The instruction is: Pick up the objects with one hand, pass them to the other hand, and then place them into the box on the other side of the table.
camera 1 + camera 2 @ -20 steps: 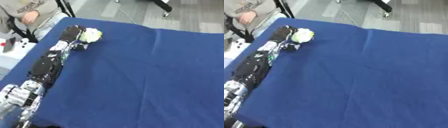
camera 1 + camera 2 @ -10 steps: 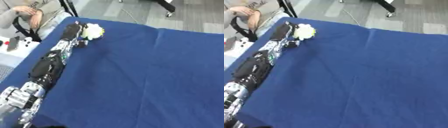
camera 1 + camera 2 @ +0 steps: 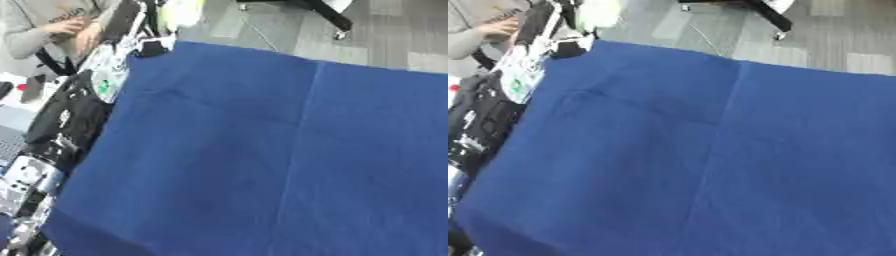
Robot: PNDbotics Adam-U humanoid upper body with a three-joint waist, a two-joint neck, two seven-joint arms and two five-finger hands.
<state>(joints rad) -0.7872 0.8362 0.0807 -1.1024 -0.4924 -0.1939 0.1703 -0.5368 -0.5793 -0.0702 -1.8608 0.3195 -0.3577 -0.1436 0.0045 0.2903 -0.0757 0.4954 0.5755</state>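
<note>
One robot arm (image 3: 66, 117) is lying along the desk's (image 3: 289, 150) left edge, leaving the blue surface wide and open. At the far left corner, the left robot hand (image 3: 144, 30) is blurring beside one pale yellow-green object (image 3: 181, 11); whether it is clamped on it, I cannot tell.

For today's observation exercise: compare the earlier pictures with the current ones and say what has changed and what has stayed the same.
The left arm has risen at the table's left edge, carrying the pale yellow-green object up with it. The left hand is blurred, so its grip cannot be judged. The camera also shifted. The cloth became bare, and the right hand stayed out of view.
</note>
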